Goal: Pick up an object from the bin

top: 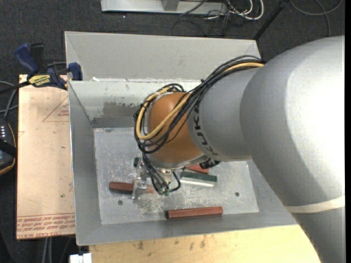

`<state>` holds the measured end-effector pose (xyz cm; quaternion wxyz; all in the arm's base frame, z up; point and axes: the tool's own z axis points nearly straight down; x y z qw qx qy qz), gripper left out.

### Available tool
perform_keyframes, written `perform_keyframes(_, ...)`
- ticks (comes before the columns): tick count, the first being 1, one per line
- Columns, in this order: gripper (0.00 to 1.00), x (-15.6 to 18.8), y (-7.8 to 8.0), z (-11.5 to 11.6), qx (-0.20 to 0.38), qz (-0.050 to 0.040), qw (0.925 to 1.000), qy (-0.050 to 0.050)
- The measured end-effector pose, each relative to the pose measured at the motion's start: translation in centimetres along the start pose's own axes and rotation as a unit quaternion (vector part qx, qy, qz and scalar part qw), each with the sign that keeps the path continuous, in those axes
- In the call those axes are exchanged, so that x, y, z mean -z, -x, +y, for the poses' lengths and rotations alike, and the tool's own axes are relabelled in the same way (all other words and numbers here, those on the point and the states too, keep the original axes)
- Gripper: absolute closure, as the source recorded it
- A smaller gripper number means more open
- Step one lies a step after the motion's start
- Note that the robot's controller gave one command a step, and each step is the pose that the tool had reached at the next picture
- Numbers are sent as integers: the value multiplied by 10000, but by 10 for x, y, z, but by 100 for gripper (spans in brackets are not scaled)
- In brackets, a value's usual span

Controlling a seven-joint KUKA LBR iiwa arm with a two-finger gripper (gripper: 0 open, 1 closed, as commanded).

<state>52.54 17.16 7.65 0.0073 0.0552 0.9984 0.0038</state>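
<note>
My gripper (142, 183) hangs low over the left half of the bin floor, under the orange cover. A small brown block (120, 187) lies flat just to its left, its right end reaching the gripper's tip; I cannot tell whether they touch. A long reddish-brown bar (194, 212) lies near the front wall, below and to the right of the gripper. A green and white flat stick-like thing (198, 178) lies to the right, partly hidden under the arm.
The big grey arm covers the bin's right side and much of its middle. Bare scratched floor shows at the left and back left, beside the sloping left wall.
</note>
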Motion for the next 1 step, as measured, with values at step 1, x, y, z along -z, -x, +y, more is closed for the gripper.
perform_keyframes(1,100,179,-4,-3,-140,23,9999,-18)
